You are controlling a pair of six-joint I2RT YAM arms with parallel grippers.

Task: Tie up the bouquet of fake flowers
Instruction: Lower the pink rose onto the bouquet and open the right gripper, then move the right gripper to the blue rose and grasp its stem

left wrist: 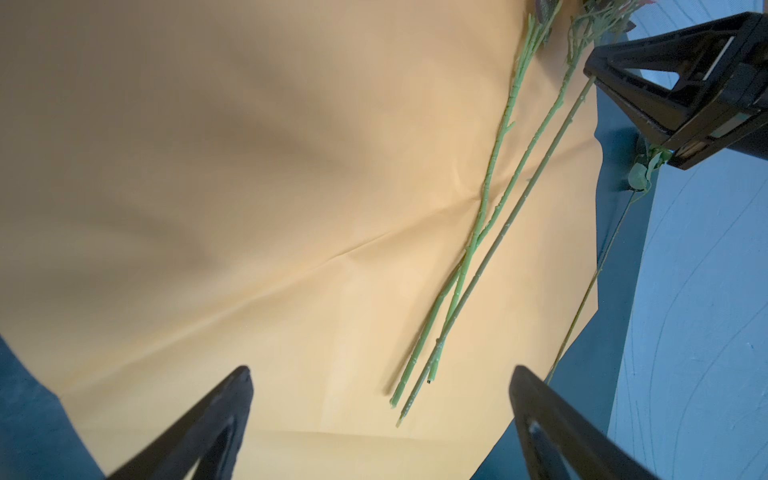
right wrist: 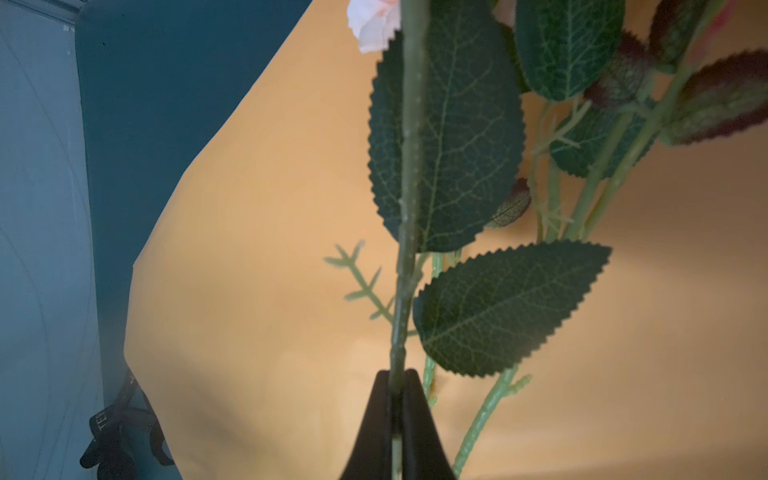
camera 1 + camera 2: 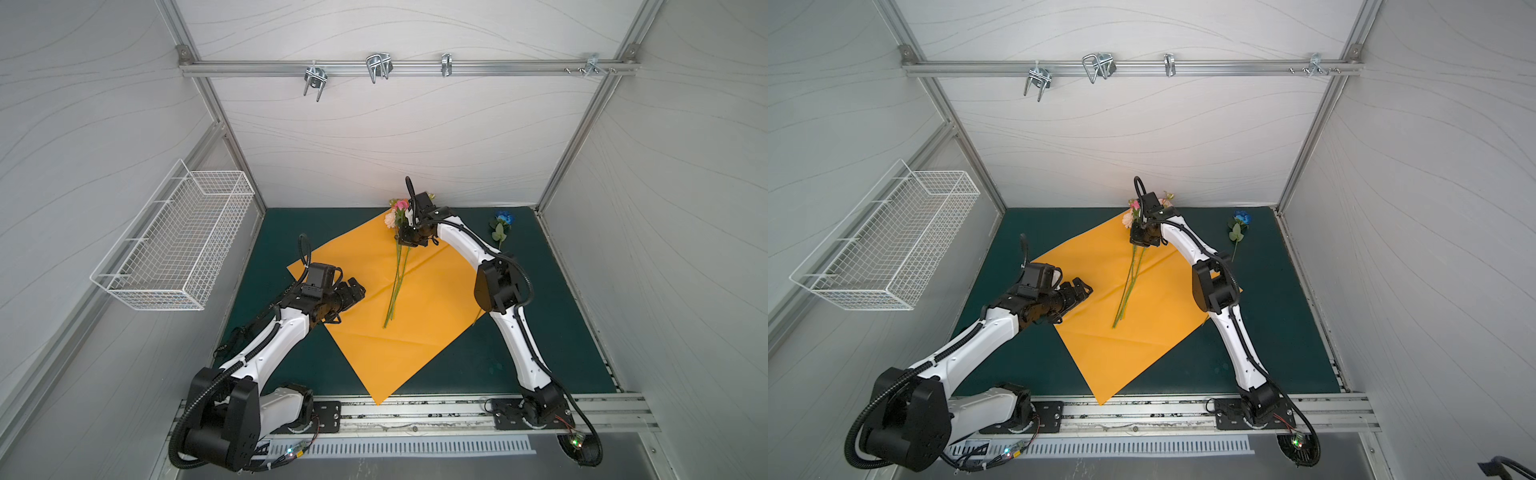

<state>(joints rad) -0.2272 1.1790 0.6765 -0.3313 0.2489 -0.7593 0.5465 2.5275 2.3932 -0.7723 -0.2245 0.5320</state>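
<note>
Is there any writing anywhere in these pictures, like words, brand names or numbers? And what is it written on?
"TE": white letters on the black ribbon lying at the edge of the orange paper, seen in the right wrist view; the rest of the word cannot be read.
More white letters on the same ribbon beside the left arm in a top view: too small to read.
No other writing can be made out.
</note>
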